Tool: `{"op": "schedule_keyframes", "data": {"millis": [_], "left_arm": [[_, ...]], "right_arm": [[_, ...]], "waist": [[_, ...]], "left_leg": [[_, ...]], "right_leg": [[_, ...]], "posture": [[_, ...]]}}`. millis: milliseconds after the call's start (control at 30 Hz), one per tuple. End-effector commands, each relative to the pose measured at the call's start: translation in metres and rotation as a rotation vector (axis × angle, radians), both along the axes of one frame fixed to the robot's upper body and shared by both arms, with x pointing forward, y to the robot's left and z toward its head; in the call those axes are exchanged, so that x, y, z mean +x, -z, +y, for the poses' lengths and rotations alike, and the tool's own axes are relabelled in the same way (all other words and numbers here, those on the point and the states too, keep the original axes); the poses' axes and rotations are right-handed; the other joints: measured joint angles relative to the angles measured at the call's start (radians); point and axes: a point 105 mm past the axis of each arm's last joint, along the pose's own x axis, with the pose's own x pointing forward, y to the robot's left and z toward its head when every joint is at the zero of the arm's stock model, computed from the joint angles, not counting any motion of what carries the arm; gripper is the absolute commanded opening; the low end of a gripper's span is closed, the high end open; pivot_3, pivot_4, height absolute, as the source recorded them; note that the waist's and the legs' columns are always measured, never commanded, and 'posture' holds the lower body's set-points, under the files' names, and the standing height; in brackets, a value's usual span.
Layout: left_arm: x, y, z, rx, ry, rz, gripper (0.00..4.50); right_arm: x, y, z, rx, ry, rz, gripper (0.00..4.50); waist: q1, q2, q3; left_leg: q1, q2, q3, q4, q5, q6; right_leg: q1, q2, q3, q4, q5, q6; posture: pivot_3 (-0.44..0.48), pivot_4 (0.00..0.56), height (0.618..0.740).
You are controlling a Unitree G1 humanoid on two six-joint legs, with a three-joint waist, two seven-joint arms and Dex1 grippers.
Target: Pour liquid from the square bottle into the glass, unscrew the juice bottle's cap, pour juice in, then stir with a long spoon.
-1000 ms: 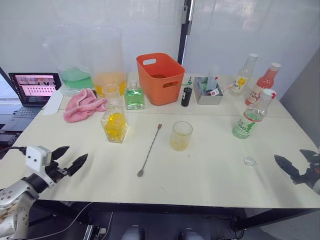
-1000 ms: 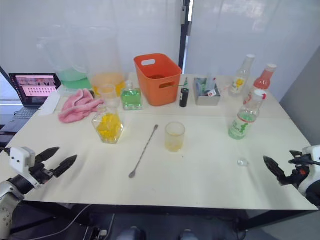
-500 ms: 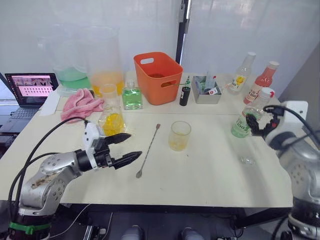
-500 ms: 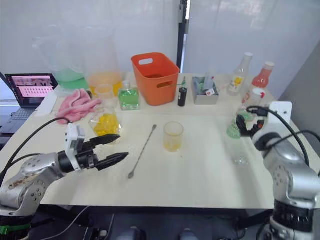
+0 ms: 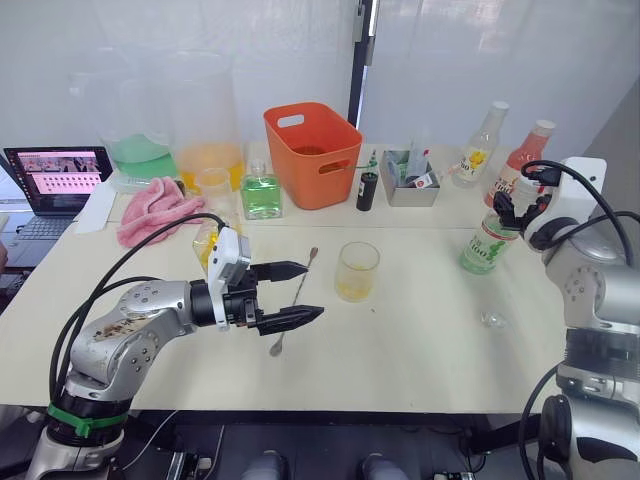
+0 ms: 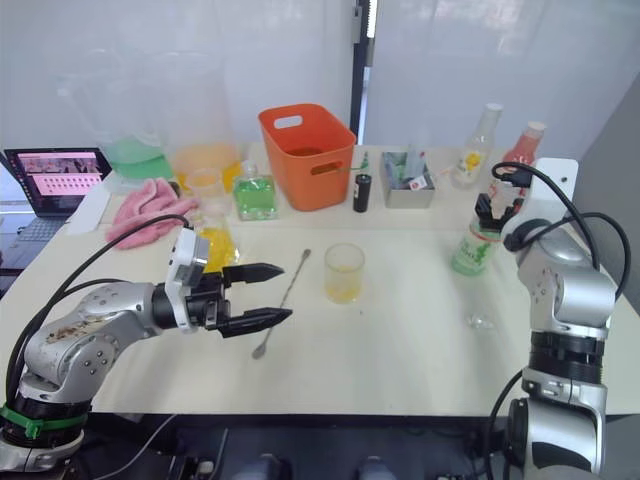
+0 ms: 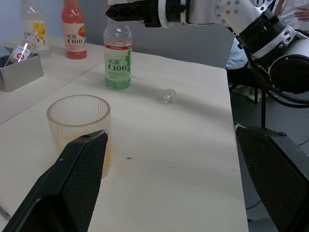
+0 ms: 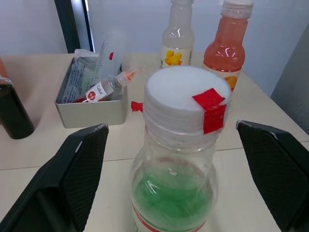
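Left gripper (image 5: 293,294) hangs over the table (image 5: 420,350) with its fingers spread apart, empty, tips above the lower part of the spoon (image 5: 293,302). In the left wrist view the glass (image 7: 79,133) sits just beyond the left-hand finger, partly hidden by it, not touched.

Right gripper (image 6: 490,214) is up at the top of the juice bottle (image 5: 486,243), fingers wide apart on either side of the cap (image 8: 187,96). Cap is white with a red mark, on the bottle, not gripped. Pale green liquid visible below the neck.

Glass stands mid-table, right of the spoon, a little yellow liquid in the bottom. Spoon lies flat on the table, handle towards the orange bin (image 5: 314,154), bowl towards the near edge.

Square bottle (image 5: 208,240) with yellow liquid is partly hidden behind the left arm, left of the spoon. A small clear object (image 5: 492,319) lies on the table near the juice bottle; what it is I cannot tell.

Far side: pink cloth (image 5: 152,206), green square bottle (image 5: 259,192), two big jugs (image 5: 175,115), grey tin (image 5: 417,188), yellow-label bottle (image 5: 483,147), pink bottle (image 5: 527,160). Laptop (image 5: 55,178) at far left.
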Motion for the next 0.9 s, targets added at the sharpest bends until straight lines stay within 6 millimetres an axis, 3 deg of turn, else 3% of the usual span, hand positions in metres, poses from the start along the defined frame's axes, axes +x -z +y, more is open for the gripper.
{"op": "schedule_keyframes", "data": {"millis": [33, 100, 200, 433, 567, 667, 800, 900], "left_arm": [[-0.004, -0.012, -0.004, -0.012, 0.02, -0.051, 4.46], [-0.004, -0.012, -0.004, -0.012, 0.019, -0.052, 4.46], [-0.004, -0.012, -0.004, -0.013, 0.017, -0.051, 4.5], [-0.003, -0.012, -0.002, -0.01, 0.004, -0.05, 4.5], [-0.002, -0.012, -0.001, -0.005, 0.002, -0.053, 4.5], [-0.002, -0.011, 0.0, -0.002, 0.004, -0.056, 4.5], [-0.001, -0.011, 0.001, 0.0, 0.001, -0.061, 4.5], [0.002, -0.013, 0.004, -0.001, -0.009, -0.075, 4.5]], "right_arm": [[0.0, -0.018, -0.006, -0.011, 0.017, -0.068, 4.5], [0.003, -0.015, -0.006, -0.006, 0.015, -0.062, 4.5], [0.006, -0.015, -0.007, 0.009, 0.015, -0.069, 3.76], [0.008, -0.017, -0.007, 0.018, 0.007, -0.082, 1.51], [0.006, -0.021, -0.008, 0.028, 0.003, -0.095, 1.49], [-0.001, -0.034, -0.005, 0.022, -0.036, -0.14, 1.49], [-0.014, -0.049, 0.002, -0.026, -0.114, -0.18, 1.49], [-0.035, -0.062, 0.016, -0.05, -0.253, -0.189, 1.49]], "waist": [[0.0, 0.0, 0.0], [0.001, 0.0, 0.0], [0.0, 0.0, 0.0], [0.0, 0.0, 0.0], [0.0, 0.0, 0.0], [0.0, 0.0, 0.0], [0.001, 0.002, 0.001], [0.004, 0.002, 0.001]], "left_leg": [[0.0, 0.0, 0.0, 0.0, 0.0, 0.0], [0.0, 0.0, 0.0, 0.0, 0.0, 0.0], [0.0, 0.0, 0.0, 0.0, 0.0, 0.0], [0.0, 0.0, 0.0, 0.0, 0.0, 0.0], [0.0, 0.0, 0.0, 0.0, 0.0, 0.0], [0.0, 0.0, 0.0, 0.0, 0.0, 0.0], [-0.003, 0.0, 0.0, -0.001, 0.0, 0.0], [-0.007, 0.0, 0.0, -0.001, 0.0, 0.0]], "right_leg": [[0.0, 0.0, 0.0, 0.0, 0.0, 0.0], [0.0, 0.0, 0.0, 0.0, 0.0, 0.0], [0.0, 0.0, 0.0, 0.0, 0.0, 0.0], [-0.001, 0.0, 0.001, 0.0, 0.0, 0.0], [-0.001, 0.0, 0.001, 0.0, 0.0, 0.0], [-0.001, 0.0, 0.001, 0.0, 0.0, 0.0], [-0.005, 0.0, 0.002, 0.001, 0.0, 0.0], [-0.01, 0.0, 0.003, 0.002, 0.0, 0.0]], "posture": [[0.0, 0.15, 0.739], [0.0, 0.15, 0.739], [0.0, 0.15, 0.739], [0.0, 0.15, 0.739], [0.0, 0.15, 0.739], [0.0, 0.15, 0.739], [0.0, 0.15, 0.739], [0.0, 0.15, 0.739]]}}
